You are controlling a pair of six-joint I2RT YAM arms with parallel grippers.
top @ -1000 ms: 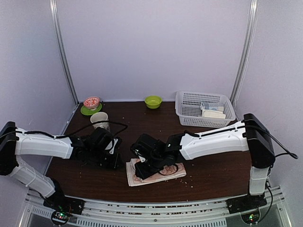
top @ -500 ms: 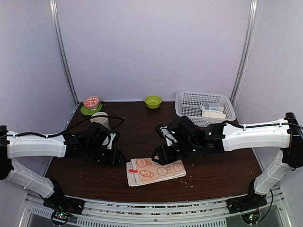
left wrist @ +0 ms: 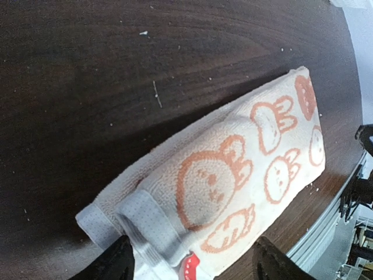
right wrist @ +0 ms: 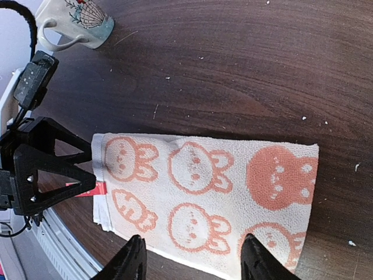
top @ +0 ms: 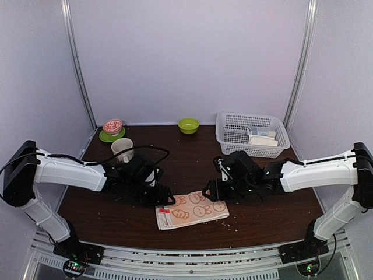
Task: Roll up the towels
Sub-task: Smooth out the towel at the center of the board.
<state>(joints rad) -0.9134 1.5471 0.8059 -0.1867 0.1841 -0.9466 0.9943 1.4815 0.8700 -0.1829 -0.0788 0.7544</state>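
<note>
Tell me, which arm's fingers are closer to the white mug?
Left. The left fingers are at the left end of the rabbit towel, toward the mug; the right fingers are at its back edge, farther right.

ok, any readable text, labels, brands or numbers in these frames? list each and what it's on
No legible text anywhere.
Red tag on the rabbit-print towel: too small and blurred to read.
Mug: drawn pattern only, no words visible.
Packet in the basket: too small to read.

no legible text, tag (left wrist: 189, 267) on towel (left wrist: 233, 175) unreadable
</note>
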